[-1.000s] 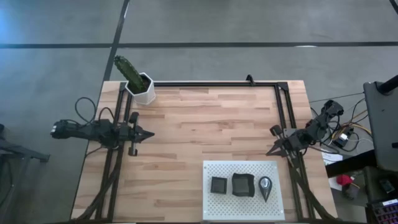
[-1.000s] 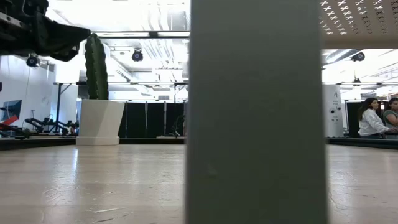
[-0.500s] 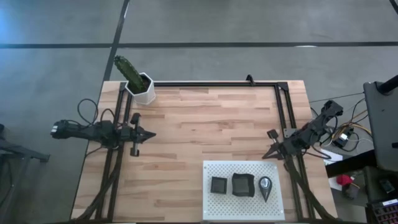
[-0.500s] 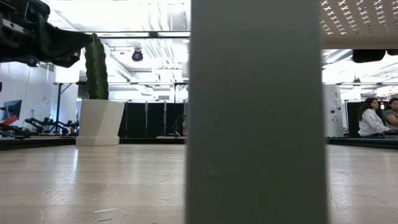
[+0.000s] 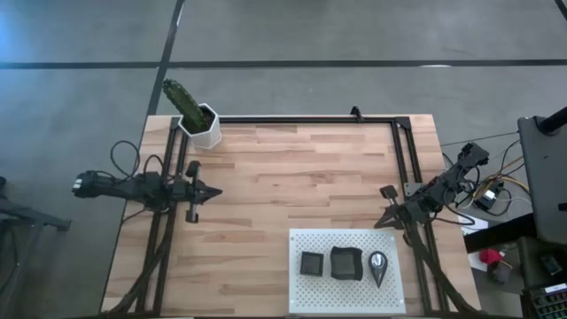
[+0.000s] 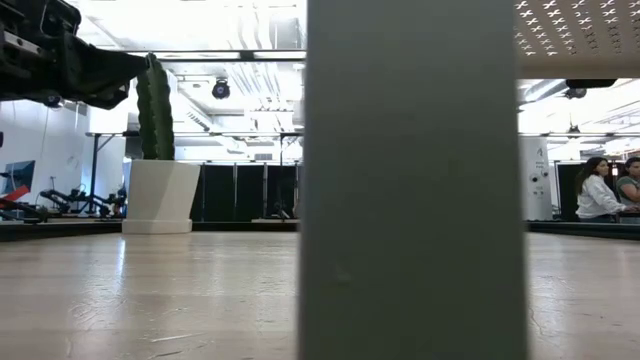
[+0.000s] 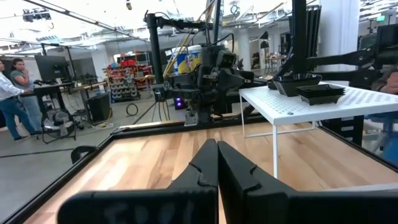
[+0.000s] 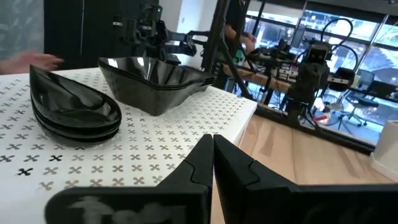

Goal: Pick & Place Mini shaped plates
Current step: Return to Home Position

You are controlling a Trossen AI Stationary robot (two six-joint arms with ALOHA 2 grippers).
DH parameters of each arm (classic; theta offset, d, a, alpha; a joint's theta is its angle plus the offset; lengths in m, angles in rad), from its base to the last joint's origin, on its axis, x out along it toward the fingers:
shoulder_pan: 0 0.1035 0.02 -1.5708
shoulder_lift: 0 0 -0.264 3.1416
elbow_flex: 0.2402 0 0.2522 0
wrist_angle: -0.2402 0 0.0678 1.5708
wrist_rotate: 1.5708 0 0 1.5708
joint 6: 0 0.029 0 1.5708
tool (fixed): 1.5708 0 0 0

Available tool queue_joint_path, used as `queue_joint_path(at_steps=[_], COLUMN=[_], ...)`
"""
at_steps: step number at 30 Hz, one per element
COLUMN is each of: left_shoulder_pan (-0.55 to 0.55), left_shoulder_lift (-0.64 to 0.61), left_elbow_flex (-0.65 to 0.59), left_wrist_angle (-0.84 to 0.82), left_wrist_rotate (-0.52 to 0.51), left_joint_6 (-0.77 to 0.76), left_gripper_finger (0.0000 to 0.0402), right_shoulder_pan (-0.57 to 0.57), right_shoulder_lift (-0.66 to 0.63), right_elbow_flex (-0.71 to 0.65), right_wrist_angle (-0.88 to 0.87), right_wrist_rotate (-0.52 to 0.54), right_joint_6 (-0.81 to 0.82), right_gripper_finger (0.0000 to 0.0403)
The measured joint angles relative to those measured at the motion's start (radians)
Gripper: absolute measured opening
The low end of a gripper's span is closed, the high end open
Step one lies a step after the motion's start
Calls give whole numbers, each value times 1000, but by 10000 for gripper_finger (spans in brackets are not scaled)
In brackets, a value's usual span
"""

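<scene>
Wood table [image 5: 292, 168], three plate stacks [image 5: 345, 262], left end effector [image 7: 217, 147] closed, right end effector [image 8: 212, 140] closed

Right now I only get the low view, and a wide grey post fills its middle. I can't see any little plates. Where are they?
Observer: All on the white perforated board, in three stacks: square plates, wavy-edged plates, teardrop plates.
Operator: Is either gripper holding one?
Observer: No. The left gripper and the right gripper are both shut and empty.
Operator: Where do they hang?
Observer: The left one over the table's left side, the right one near the board's right corner.
</scene>
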Motion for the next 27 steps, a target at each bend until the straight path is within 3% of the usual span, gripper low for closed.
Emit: queue_joint_path(at_steps=[3, 13, 27], left_shoulder_pan=[0, 0, 0], left_shoulder_lift=[0, 0, 0], left_elbow_flex=[0, -1, -1], left_wrist_angle=[0, 0, 0], left_wrist_rotate=[0, 0, 0], left_joint_6=[0, 0, 0], left_gripper_finger=[0, 0, 0], right_shoulder_pan=[0, 0, 0], right_shoulder_lift=[10, 39, 39], right_elbow_flex=[0, 0, 0], right_wrist_angle=[-1, -1, -1], right_wrist_rotate=[0, 1, 1], right_joint_6=[26, 371, 390], right_gripper_finger=[8, 8, 8])
